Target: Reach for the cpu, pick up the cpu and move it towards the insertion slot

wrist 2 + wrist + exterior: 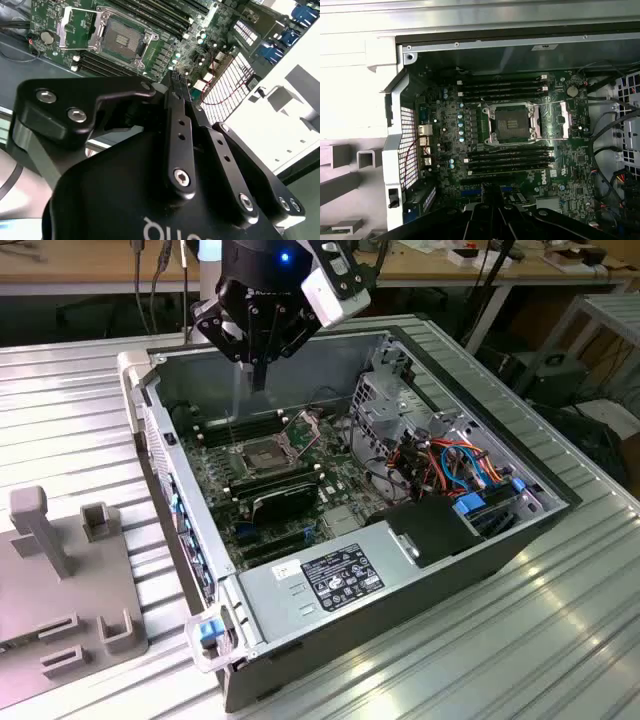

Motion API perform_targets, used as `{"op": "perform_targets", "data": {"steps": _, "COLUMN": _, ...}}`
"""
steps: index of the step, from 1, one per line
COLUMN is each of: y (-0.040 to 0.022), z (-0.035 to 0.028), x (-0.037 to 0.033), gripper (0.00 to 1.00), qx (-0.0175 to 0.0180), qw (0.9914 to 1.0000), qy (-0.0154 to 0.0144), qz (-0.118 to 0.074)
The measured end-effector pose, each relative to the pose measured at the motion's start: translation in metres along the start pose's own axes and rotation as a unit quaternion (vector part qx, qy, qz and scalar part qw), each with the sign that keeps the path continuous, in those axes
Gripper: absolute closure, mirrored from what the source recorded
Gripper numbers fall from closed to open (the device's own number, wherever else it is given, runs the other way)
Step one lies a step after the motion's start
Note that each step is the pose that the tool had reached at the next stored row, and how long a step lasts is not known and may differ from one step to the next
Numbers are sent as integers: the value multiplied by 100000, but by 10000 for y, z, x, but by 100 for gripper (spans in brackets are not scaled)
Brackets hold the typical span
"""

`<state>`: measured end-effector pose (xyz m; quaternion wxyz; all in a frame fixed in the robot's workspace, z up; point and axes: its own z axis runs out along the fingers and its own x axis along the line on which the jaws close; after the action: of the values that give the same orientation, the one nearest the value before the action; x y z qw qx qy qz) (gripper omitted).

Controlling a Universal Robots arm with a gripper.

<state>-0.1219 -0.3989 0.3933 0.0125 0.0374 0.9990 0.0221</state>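
Observation:
My gripper [258, 380] hangs over the inside of the open computer case, roughly above the insertion slot [262, 453]. Its fingers point down and stand shut, tips together, in both wrist views [176, 82] [490, 192]. Whether anything sits between them I cannot tell; the cpu is hidden. The insertion slot [512, 122] [120, 37] shows a silver frame around a dark, bare centre. Its metal cover plate [565, 120] is swung open to one side. Long black memory slots [507, 90] run along both sides of it.
The green motherboard [340, 485] lies flat in the case, with a black card [285, 498] nearer the camera than the slot. A metal drive cage [385, 400], coloured cables [450, 465] and the power supply [330, 575] fill the exterior view's right. A grey fixture [60, 580] stands left of the case.

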Motion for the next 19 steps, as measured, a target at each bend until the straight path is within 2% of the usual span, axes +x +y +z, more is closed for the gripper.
{"op": "perform_targets", "data": {"steps": 9, "y": -1, "z": 0, "x": 9, "gripper": 89, "qx": 1, "qw": 100000, "qy": -5, "qz": 11}}
{"op": "perform_targets", "data": {"steps": 19, "y": -15, "z": -4, "x": 178, "gripper": 89, "qx": -1, "qw": 100000, "qy": -1, "qz": -1}}
